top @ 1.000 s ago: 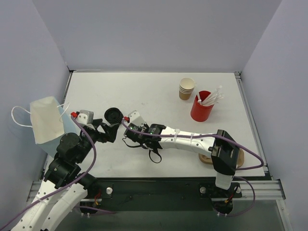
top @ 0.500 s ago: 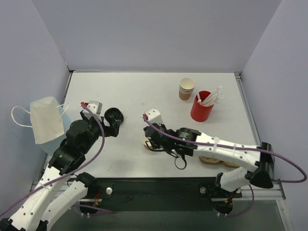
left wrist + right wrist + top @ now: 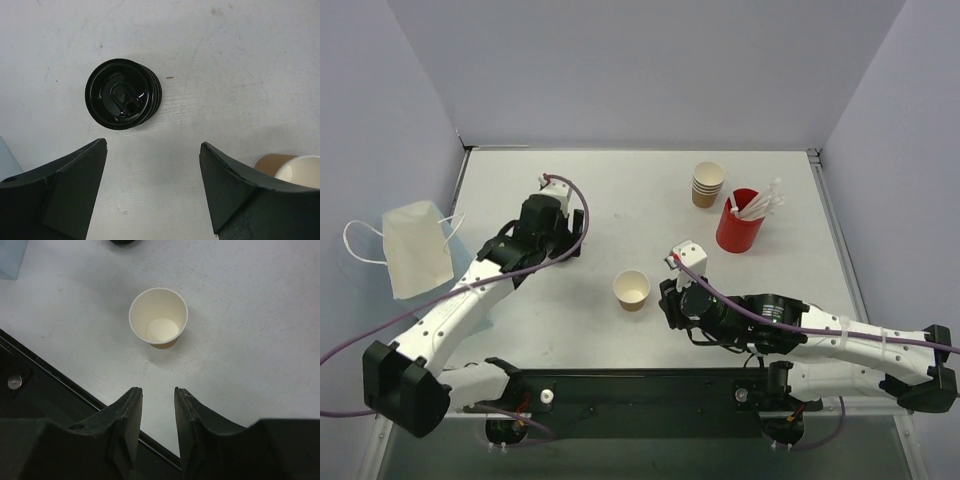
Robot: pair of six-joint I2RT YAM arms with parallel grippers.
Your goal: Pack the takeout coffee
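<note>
The takeout coffee is a single small brown paper cup (image 3: pixel 632 289) standing upright mid-table with no lid on it, its white inside showing (image 3: pixel 142 315). My right gripper (image 3: pixel 669 300) sits just right of it. In the right wrist view that gripper (image 3: pixel 157 392) is open by a narrow gap, with nothing in it, short of the cup. My left gripper (image 3: pixel 563 240) hangs over a stack of black lids (image 3: pixel 122 94). It (image 3: pixel 152 145) is wide open and empty, with the lids beyond its fingertips. The cup's rim (image 3: pixel 295 170) peeks past the right finger.
A stack of lidless brown cups (image 3: pixel 707 184) and a red cup (image 3: pixel 738 232) holding white sticks stand at the back right. A white paper bag (image 3: pixel 418 248) sits at the table's left edge. The black front rail (image 3: pixel 45 372) runs close below the cup.
My right gripper has opened off the cup and drawn back to the right, leaving it standing free. My left arm has reached forward over the lid stack.
</note>
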